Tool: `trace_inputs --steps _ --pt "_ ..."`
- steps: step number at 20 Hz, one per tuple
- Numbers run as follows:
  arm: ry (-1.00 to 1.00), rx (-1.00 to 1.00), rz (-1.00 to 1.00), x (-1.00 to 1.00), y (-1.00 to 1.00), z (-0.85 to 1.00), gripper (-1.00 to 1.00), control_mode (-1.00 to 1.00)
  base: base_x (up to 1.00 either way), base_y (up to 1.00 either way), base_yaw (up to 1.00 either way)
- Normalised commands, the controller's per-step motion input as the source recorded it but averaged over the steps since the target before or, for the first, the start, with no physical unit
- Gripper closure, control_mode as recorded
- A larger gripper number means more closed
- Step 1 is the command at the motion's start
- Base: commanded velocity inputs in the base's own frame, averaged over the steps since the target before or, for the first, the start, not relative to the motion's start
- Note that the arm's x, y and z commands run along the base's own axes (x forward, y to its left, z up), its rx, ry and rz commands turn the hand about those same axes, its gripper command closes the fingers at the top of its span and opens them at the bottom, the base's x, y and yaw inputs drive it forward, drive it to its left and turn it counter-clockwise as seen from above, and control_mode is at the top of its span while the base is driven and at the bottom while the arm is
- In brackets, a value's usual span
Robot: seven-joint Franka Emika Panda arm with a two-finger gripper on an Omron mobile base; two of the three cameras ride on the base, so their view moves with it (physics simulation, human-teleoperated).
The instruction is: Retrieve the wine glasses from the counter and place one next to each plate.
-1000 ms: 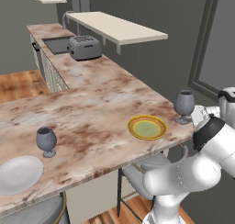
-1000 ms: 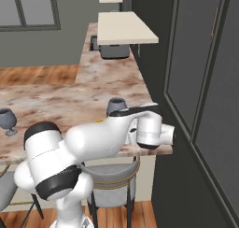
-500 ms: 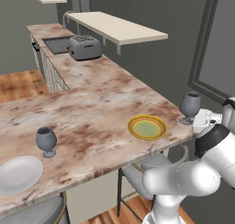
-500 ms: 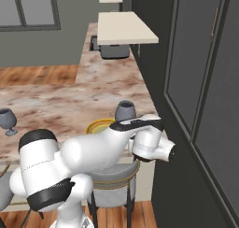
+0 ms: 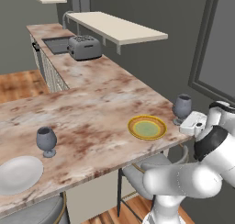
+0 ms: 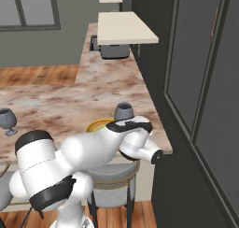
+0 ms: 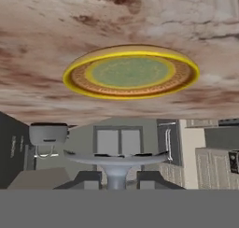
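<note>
My gripper [image 7: 116, 180] is shut on the short stem of a blue-grey wine glass [image 5: 182, 108], just right of the yellow-rimmed plate with a green centre [image 5: 147, 127] at the counter's [image 5: 96, 108] right end. In the right base view the glass [image 6: 123, 112] stands upright above my hand, behind that plate's rim [image 6: 97, 124]. The hand view is rolled upside down. There the glass's round foot [image 7: 116, 159] sits before the plate [image 7: 130, 73]. Whether the foot touches the stone I cannot tell. A second wine glass [image 5: 46, 140] stands by the white-grey plate [image 5: 18, 174], far left.
A toaster [image 5: 84, 47] and a sink [image 5: 57, 44] are on the far arm of the counter, under a cream shelf [image 5: 117, 25]. A grey stool [image 5: 147, 170] stands below the counter edge beside my arm. A dark wall with panels [image 6: 196, 73] runs close on the right.
My gripper has carried the wine glass slightly lower and closer to the yellow-rimmed plate, and the forearm has swung round. The other glass and both plates stayed put.
</note>
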Motion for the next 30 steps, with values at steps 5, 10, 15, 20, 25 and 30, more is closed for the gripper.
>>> trace_inputs --steps 5,10,15,20,25,30 --pt "-0.02 0.00 0.00 0.38 -0.38 -0.33 1.00 -1.00 0.00 0.00 0.00" --pt "-0.02 0.00 0.00 0.37 -0.36 -0.18 1.00 -1.00 0.00 0.00 0.00" --pt "0.00 0.00 0.00 0.48 -0.24 -0.21 1.00 -1.00 0.00 0.00 0.00" --pt "0.00 0.00 0.00 0.40 -0.17 -0.24 1.00 -1.00 0.00 0.00 0.00" --pt "0.00 -0.02 0.00 0.26 -0.02 -0.31 1.00 -1.00 0.00 0.00 0.00" --pt "0.00 -0.03 0.00 0.17 0.00 -0.20 1.00 -1.00 0.00 0.00 0.00"
